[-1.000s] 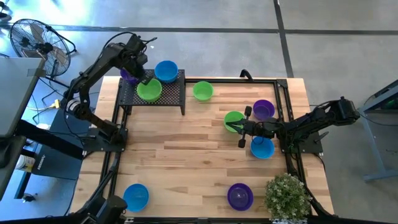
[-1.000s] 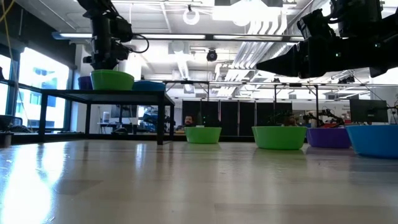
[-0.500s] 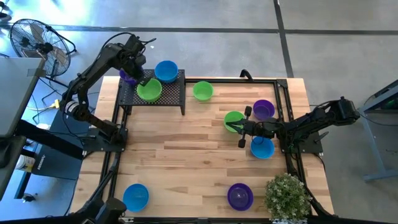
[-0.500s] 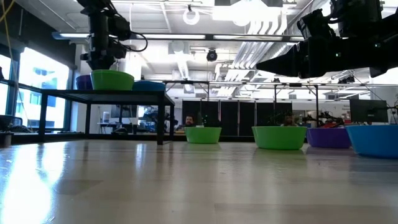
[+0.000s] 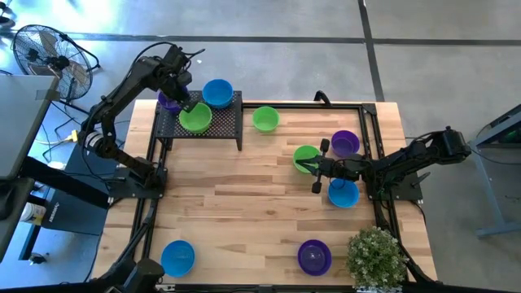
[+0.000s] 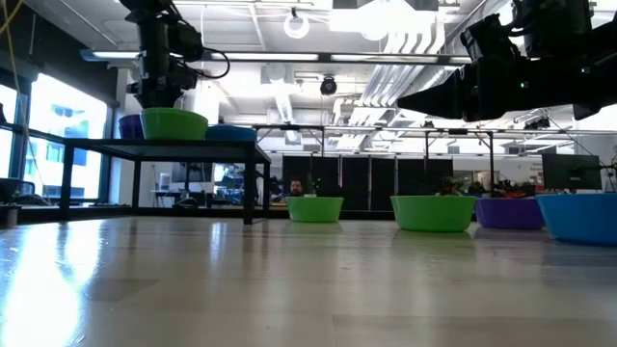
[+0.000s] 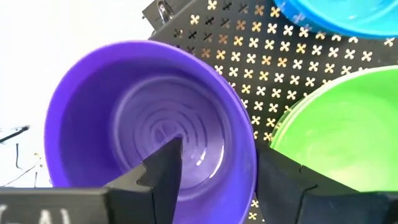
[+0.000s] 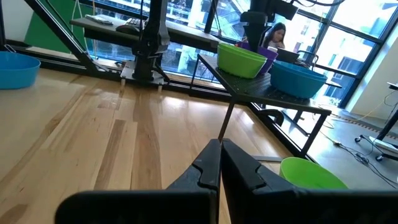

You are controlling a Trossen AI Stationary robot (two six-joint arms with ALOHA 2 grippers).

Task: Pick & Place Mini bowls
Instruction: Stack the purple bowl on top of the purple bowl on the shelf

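Note:
A black mesh rack (image 5: 220,122) at the table's far left carries three mini bowls: purple (image 7: 149,124) at its far-left corner, green (image 5: 195,119) and blue (image 5: 217,92). My left gripper (image 7: 217,158) points down over the purple bowl, open. One finger stands inside the bowl and the other outside its rim, beside the green bowl. My right gripper (image 8: 221,163) is shut and level above the table's right half, next to a green bowl (image 5: 305,155). More mini bowls sit on their bases on the table.
Loose bowls on the table: two green (image 5: 265,119), purple (image 5: 345,143), blue (image 5: 343,194), blue (image 5: 177,256) at the near left, purple (image 5: 314,256) at the near right. A potted plant (image 5: 376,256) stands at the near right corner. Bare wood lies mid-table.

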